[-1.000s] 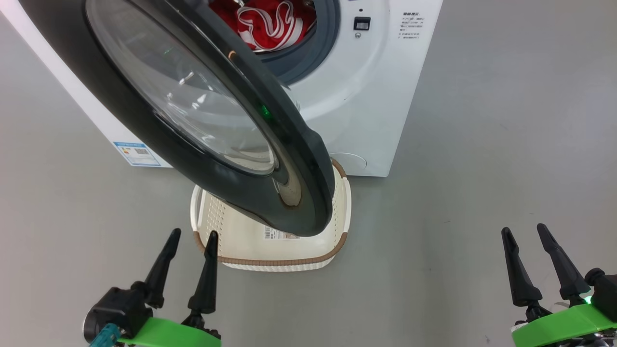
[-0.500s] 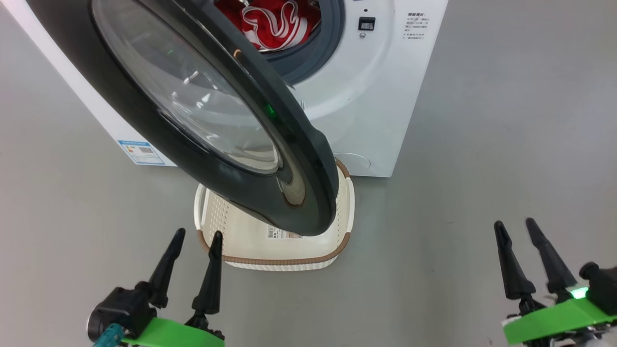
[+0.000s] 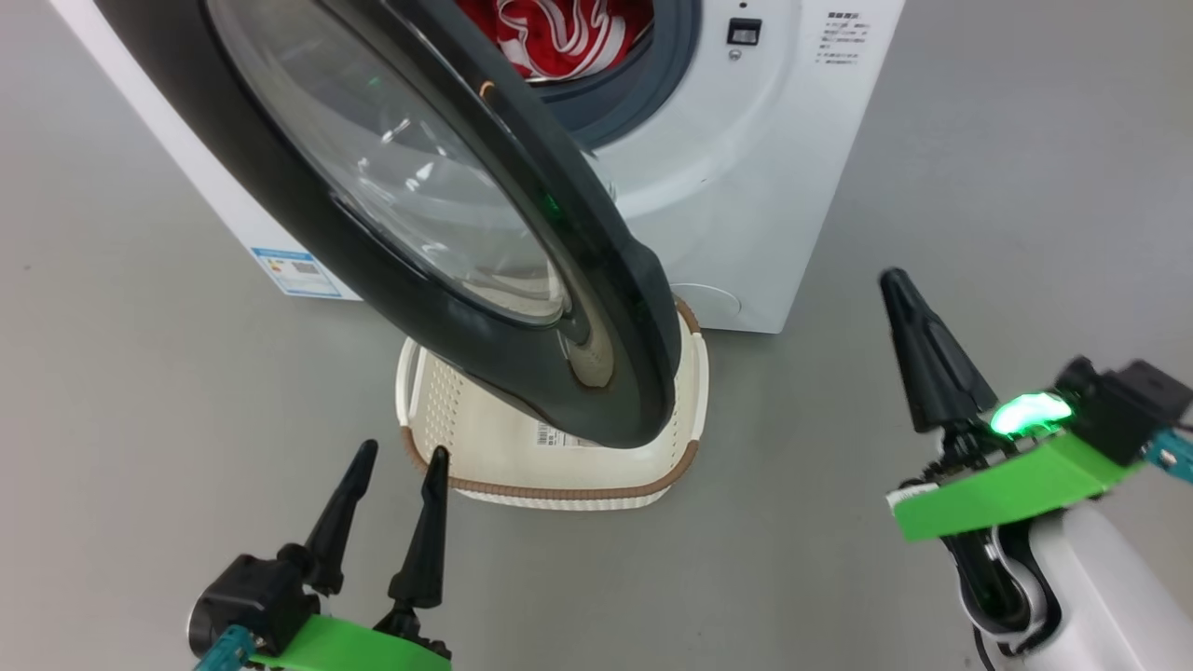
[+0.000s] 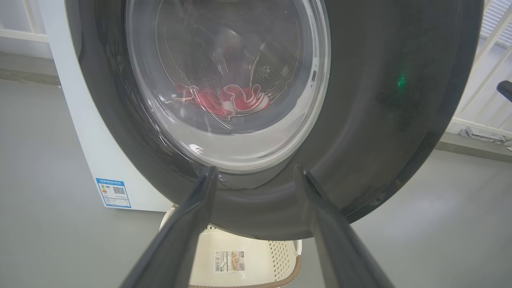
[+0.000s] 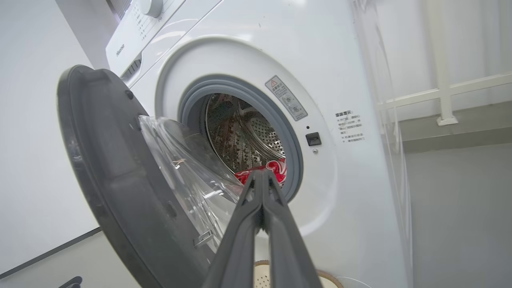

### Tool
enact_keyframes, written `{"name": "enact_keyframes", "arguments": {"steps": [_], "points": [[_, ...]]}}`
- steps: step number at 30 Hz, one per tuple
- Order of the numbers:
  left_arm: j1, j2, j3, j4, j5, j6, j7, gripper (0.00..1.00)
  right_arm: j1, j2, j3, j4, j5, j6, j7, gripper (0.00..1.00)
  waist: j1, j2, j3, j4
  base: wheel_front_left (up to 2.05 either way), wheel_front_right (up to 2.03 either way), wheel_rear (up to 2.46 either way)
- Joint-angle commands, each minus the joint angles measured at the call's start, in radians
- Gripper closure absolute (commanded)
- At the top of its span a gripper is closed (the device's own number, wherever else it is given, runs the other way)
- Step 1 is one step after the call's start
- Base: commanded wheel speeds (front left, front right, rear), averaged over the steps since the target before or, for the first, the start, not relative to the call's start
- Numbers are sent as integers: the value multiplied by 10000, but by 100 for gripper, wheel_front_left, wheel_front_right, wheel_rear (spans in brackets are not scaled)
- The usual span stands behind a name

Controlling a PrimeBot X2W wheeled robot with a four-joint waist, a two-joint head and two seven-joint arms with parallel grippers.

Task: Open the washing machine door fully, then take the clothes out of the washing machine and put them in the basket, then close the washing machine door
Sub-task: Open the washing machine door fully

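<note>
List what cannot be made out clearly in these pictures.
- The clothes: head view, cut by the top edge and the washing machine door; their number is unclear.
- The basket: head view, its far half lies behind the door.
- The printed text on the washing machine: right wrist view, too small to read.

Washing machine door (image 3: 438, 214): upper part cut by frame edge. Basket (image 3: 550, 489), under door: far half hidden by door rim. Clothes (image 3: 569, 42), behind door: mostly off top edge. Sticker (image 3: 294, 272), left of door: print too small to read.
</note>
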Motion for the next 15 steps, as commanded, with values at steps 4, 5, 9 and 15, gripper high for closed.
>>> {"name": "enact_keyframes", "arguments": {"steps": [4,5,9,15], "points": [[-114,133,56,-388,-159,182,-120,0,-1177,-431,1392,61,1175,65,-62,100,0,0,171,289,0,0,0],[-126,133,10,-406,-191,205,-120,0,-1366,-541,1741,154,1506,65,-62,100,0,0,197,347,0,0,0],[-175,133,-193,-436,-280,249,-120,0,-2185,-1167,2887,464,2718,65,-63,100,0,0,301,582,0,0,0],[-231,133,-450,-457,-386,290,-120,0,-3079,-1900,4087,684,3925,65,-63,100,0,0,424,838,0,0,0]]}}
